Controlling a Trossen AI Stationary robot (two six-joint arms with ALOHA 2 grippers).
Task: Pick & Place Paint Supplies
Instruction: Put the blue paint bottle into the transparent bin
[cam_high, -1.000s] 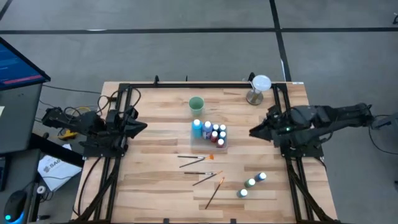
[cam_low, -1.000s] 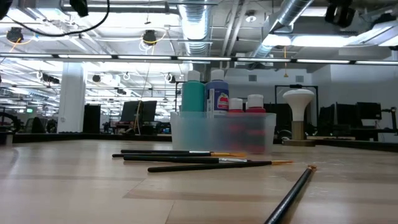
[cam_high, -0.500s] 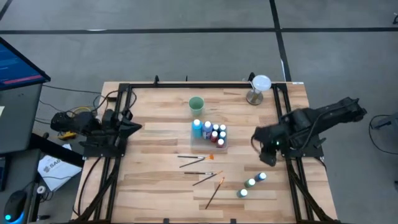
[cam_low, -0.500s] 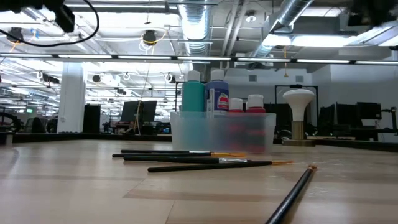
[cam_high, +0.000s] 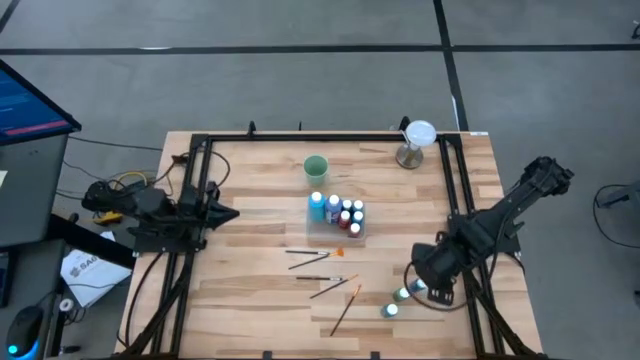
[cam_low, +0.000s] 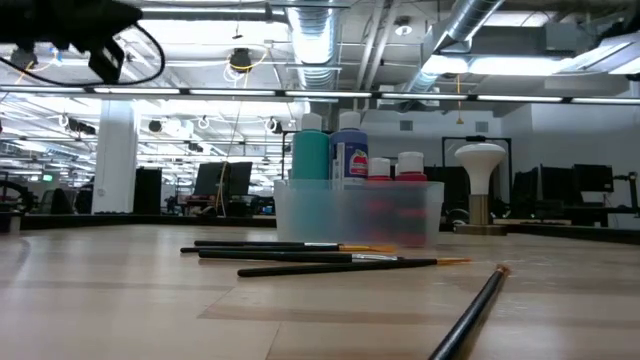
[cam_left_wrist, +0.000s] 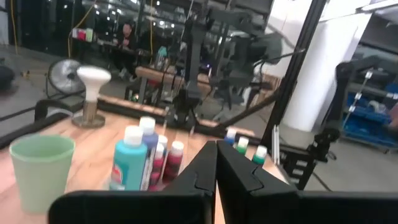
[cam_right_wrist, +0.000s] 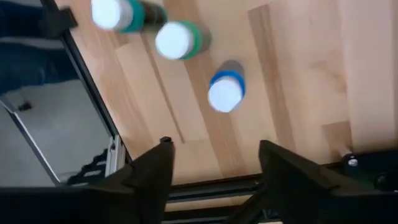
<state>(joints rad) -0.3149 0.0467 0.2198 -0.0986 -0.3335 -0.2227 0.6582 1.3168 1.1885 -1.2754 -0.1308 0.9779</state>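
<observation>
Now three loose paint bottles (cam_high: 404, 295) stand at the near right of the worktop (cam_high: 250, 300), white caps up: two green and one blue (cam_right_wrist: 225, 92), plain little plastic cylinders with round flat lids. My right gripper (cam_high: 423, 278) sat up level with the tray a second ago; it has since swung toward the near edge and hangs right over that cluster. Its wrist camera looks straight down on the caps, fingers spread wide and holding nothing. I read that as the approach to the first of these three, most likely the blue one, which sits nearest between the fingers.

More bottles (cam_high: 338, 212) already stand packed in the clear plastic tray (cam_low: 300, 222) at the middle, a tall teal one (cam_low: 311, 152) beside a blue one. Its frosted walls blur the red bottles inside.

Five thin paintbrushes (cam_high: 322, 270) lie flat on the pale wood in front of the tray, dark slender handles with orange tips, none yet collected.

My left gripper (cam_high: 228, 211) is moving lower at the left edge, tips pinched together and empty. A light green cup (cam_high: 316, 166) and a white mushroom-shaped lamp (cam_high: 415, 142) stand at the far side.
</observation>
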